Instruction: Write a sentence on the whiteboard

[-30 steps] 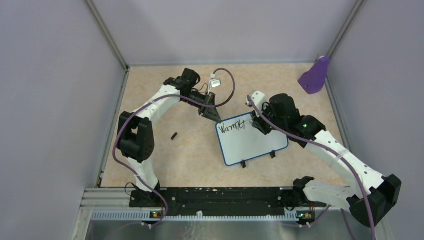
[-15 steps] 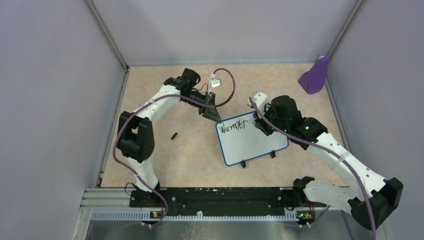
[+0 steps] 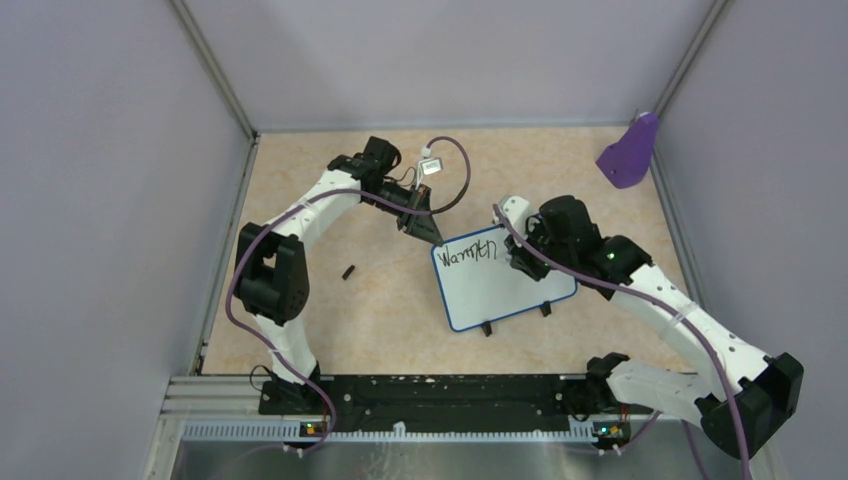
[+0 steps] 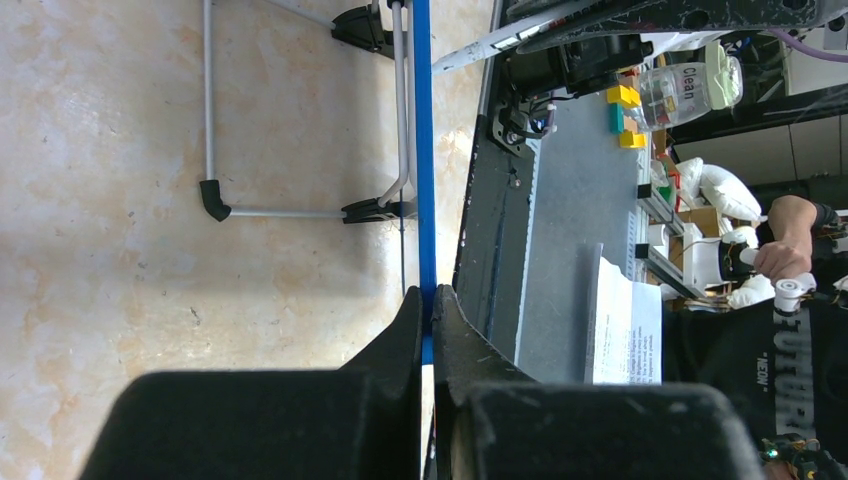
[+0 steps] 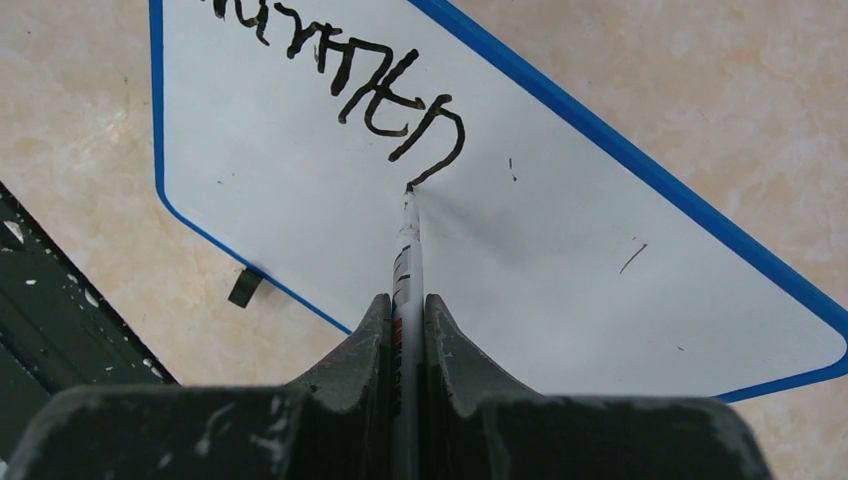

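From above, the whiteboard [image 3: 500,290] stands propped up on the table [image 3: 560,180] just right of centre, tilted, its two black feet on the near edge. The left tool [image 3: 428,232] is clamped on its far left corner. The right tool [image 3: 518,256] hangs over the far edge with a marker. The sentence [image 3: 470,253] is so far one black word along the far edge, reading roughly "Warmth". The rest of the board is blank, so I judge the task to be early, with most of the writing left. A small black cap-like piece [image 3: 349,271] lies well apart to the left, and a purple scoop [image 3: 630,150] sits in the far right corner, neither in the way. In the left wrist view the left tool [image 4: 428,300] is closed narrow on the blue rim of the whiteboard [image 4: 424,150], seen edge-on. A black foot [image 4: 375,210] shows beside the rim, and beyond the table stand a bottle labelled "Clean" [image 4: 690,85] and a person [image 4: 790,330]. In the right wrist view the right tool [image 5: 405,310] grips the marker [image 5: 408,260] tight, its tip touching the whiteboard [image 5: 560,270] at the end of the last stroke of the sentence [image 5: 370,90]. Open white surface lies past the tip, with only a few faint stray marks [image 5: 632,258], so nothing blocks the next letters.
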`<state>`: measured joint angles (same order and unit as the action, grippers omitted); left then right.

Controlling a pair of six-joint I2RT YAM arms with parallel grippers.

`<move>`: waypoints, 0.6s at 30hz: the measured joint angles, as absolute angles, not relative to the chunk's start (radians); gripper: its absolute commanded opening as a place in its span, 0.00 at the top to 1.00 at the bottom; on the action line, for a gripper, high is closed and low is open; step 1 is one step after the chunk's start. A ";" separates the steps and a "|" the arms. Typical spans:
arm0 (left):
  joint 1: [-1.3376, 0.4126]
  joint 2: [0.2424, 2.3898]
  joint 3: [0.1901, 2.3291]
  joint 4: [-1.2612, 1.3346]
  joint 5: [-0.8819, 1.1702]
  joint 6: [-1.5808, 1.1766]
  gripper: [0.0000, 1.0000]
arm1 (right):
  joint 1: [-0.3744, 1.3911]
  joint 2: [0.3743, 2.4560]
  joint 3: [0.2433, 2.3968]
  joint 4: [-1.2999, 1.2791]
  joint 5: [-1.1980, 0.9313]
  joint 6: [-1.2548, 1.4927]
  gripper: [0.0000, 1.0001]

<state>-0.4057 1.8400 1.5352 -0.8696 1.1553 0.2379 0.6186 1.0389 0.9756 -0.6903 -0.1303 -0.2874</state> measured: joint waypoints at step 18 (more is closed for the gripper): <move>-0.407 1.840 1.537 -0.875 1.155 0.238 1.00 | 0.616 1.041 1.107 -0.674 -0.143 -0.273 1.00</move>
<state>-0.4068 1.8404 1.5372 -0.8745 1.1553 0.2379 0.6163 1.0412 1.1072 -0.6739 -0.1432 -0.2733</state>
